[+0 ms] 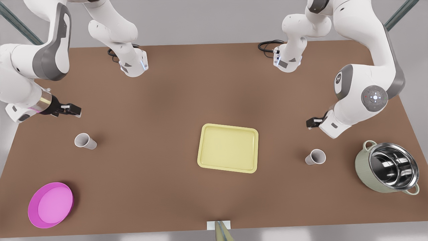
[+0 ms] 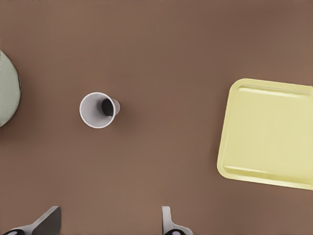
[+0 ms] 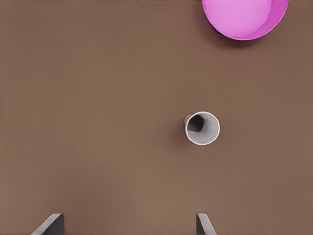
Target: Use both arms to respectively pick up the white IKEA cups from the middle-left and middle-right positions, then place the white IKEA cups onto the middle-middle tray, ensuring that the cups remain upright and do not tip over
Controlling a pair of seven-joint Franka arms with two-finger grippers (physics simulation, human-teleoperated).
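- White cups stand upright on the brown bench (image 1: 160,100): one (image 1: 315,157) beside the pot (image 1: 388,167), one (image 1: 85,141) above the pink plate (image 1: 50,205).
- The yellow tray (image 1: 228,148) lies between them, well apart.
- Left tool (image 1: 311,123) and right tool (image 1: 72,109) hover nearby, fingers apart.

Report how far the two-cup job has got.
Nothing is placed yet: the tray is bare. In hand: the open left gripper hovers above the cup near the pot, and the open right gripper above the cup near the pink plate. Grasping, lifting and placing both remain.
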